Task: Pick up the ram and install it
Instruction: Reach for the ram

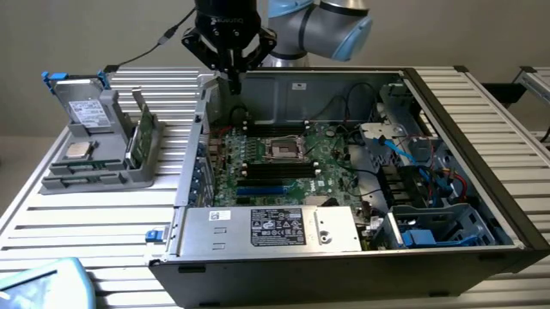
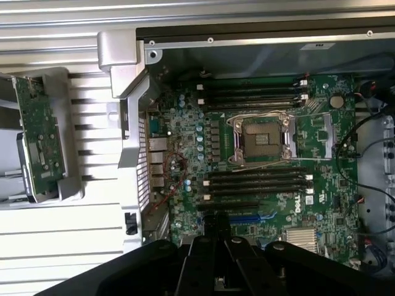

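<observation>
Where the slatted metal table (image 1: pixel 86 225) comes closest to the camera, a teal thing (image 1: pixel 38 283) pokes in at the corner, well apart from the pincer (image 1: pixel 234 82) and far below it. Next stands the open black case (image 1: pixel 344 273), lying on its side. Its silver power supply (image 1: pixel 266 225) sits at the near edge, well short of the pincer and lower. Beyond that lies the green board (image 1: pixel 297 170), with its square socket (image 1: pixel 284 149) below the pincer and a little toward the exterior view's right. Black slots run on either side of the socket. Cables and blue drive bays fill the case farther toward the exterior view's right.

Outside the case, off toward the exterior view's left of the pincer and lower, a grey holder (image 1: pixel 94 174) rests on the table. The ram (image 1: pixel 143 135) lies in the holder's side nearest the camera, apart from the pincer. A silver chip (image 1: pixel 79 150) lies flat farther out, and a drive (image 1: pixel 84 109) with blue handles stands at the holder's far end. A plain grey wall closes the room behind.

The arm (image 1: pixel 326 22) reaches in from the far side, its wrist turned straight down. The pincer hangs over the board's far part, near the case's back wall, clear of the board. Its fingers are pressed together with nothing between them.
</observation>
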